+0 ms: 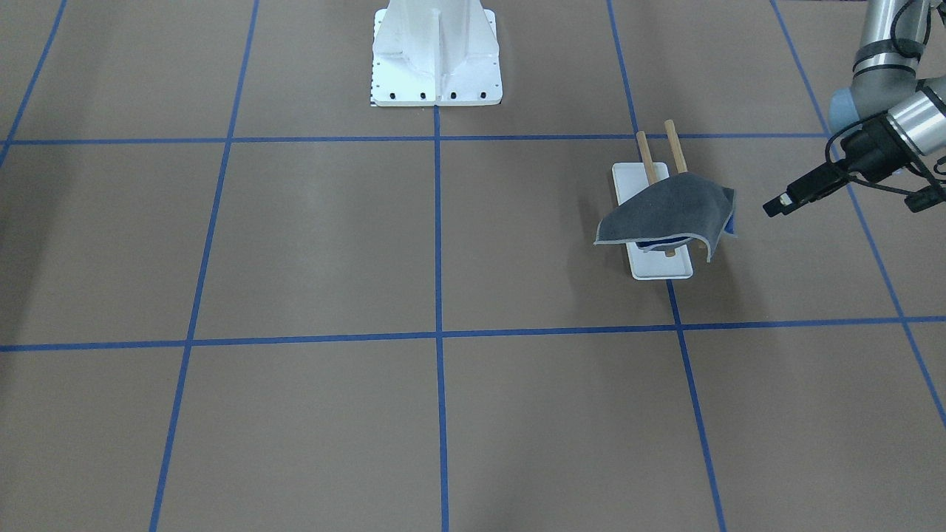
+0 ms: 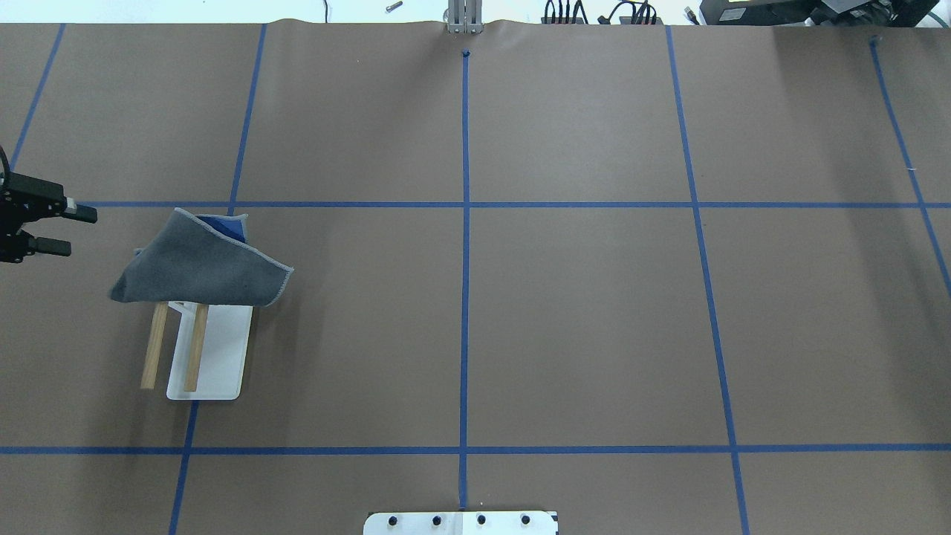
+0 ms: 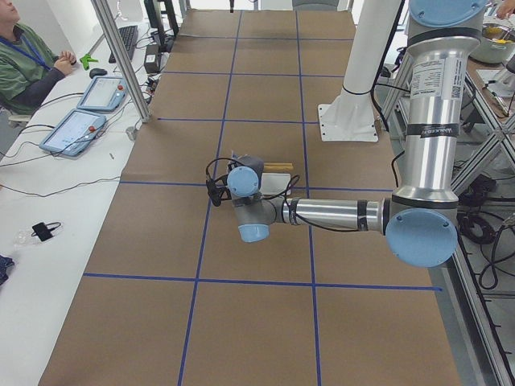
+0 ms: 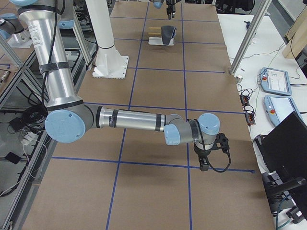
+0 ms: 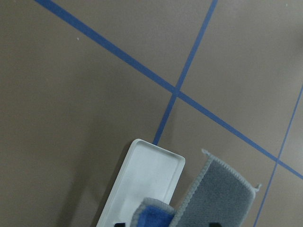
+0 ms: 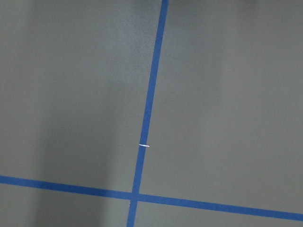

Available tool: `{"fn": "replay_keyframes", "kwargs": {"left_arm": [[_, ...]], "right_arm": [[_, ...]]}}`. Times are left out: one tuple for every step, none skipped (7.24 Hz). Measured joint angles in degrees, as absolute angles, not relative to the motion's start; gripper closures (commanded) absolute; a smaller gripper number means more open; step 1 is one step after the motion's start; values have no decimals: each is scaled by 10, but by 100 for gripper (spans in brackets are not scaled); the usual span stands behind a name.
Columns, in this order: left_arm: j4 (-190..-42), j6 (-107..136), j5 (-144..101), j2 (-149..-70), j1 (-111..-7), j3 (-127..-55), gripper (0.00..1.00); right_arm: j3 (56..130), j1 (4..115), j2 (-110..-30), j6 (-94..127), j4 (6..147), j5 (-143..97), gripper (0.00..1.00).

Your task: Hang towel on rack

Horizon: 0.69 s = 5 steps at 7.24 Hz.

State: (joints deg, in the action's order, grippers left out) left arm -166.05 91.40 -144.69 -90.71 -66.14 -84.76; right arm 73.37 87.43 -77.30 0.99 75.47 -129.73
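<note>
While the towel (image 2: 200,264) hangs draped over the rack's (image 2: 219,349) two wooden bars, blue underside peeking at one corner, left gripper (image 2: 74,231) sits near it, jaws apart, empty. Right gripper (image 4: 204,165): can't tell jaw state.

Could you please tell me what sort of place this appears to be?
Probably a robotics lab: a brown paper-covered table gridded with blue tape, silver-and-blue robot arms, and grey touchscreen pendants beside a seated operator.
</note>
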Motion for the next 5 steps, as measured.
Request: {"fn": "replay_keyframes", "kwargs": {"left_arm": [[-1640, 863, -1456, -907, -676, -842, 1], [-1608, 781, -1461, -904, -692, -840, 1], [-1556, 666, -1461, -901, -712, -840, 1], [-1492, 540, -1451, -899, -738, -841, 1], [-1421, 418, -1427, -899, -763, -843, 1]], "right_arm": [[734, 879, -778, 0, 755, -1297, 0], [734, 883, -784, -11, 756, -1297, 0], [734, 890, -791, -26, 756, -1297, 0], [734, 898, -797, -38, 756, -1297, 0], [735, 903, -801, -45, 756, -1297, 0]]}}
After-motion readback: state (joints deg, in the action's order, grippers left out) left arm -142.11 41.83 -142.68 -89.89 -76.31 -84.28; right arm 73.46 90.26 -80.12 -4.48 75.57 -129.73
